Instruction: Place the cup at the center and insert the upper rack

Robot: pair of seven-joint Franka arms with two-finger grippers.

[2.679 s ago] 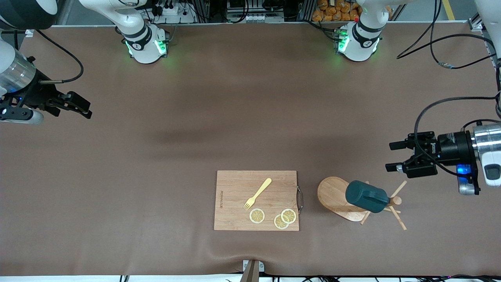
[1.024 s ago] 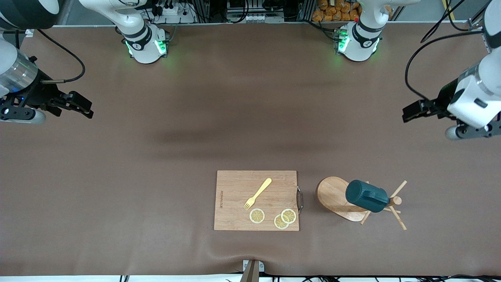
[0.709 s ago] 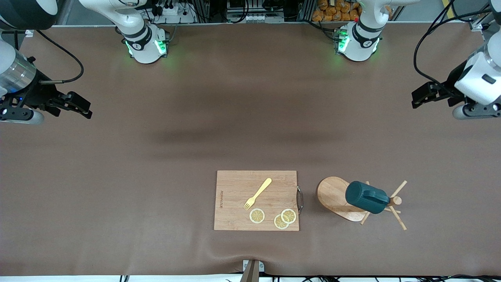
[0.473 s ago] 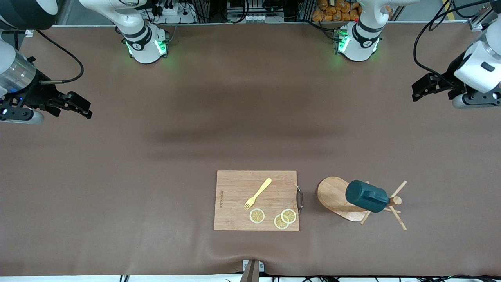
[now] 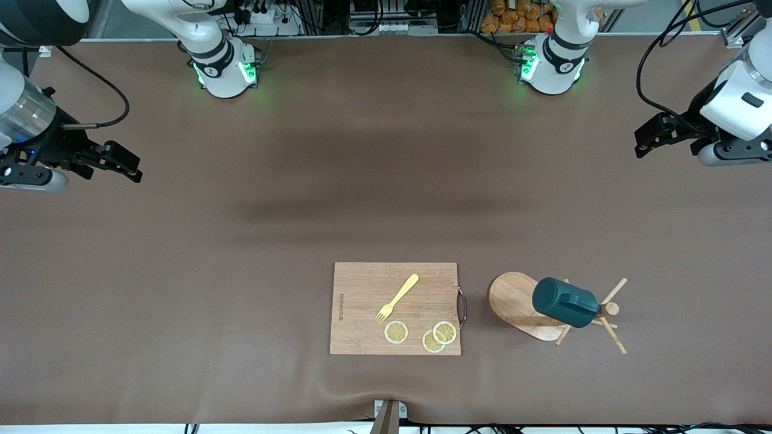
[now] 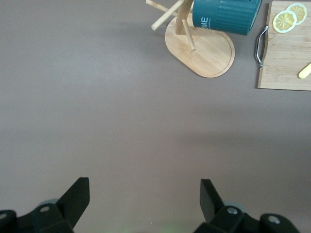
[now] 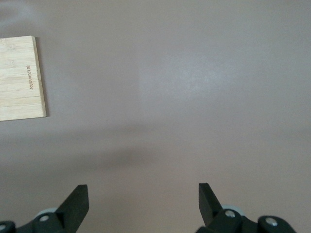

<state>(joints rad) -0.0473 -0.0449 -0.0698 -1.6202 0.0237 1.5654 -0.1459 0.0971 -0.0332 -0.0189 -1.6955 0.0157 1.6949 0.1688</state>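
Nearest the left hand [image 5: 644, 142] (fingers spread, empty) hangs the cup [image 5: 564, 302], lying sideways on the upper rack [image 5: 518, 304].

- The cup [image 5: 564, 302] hangs on the upper rack [image 5: 517, 304], seemingly on a peg.
- The cutting board [image 5: 368, 307] sits beside that rack, toward the right arm's end.
- A fork [image 5: 397, 298] and lemon slices [image 5: 396, 332] lie on the board.

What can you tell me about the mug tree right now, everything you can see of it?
The mug tree is light wood: an oval flat base, a round pole and thin pegs. It stands on the brown table beside the cutting board, toward the left arm's end. The dark teal cup hangs on it, tilted, hiding much of the pole. No gripper touches it.
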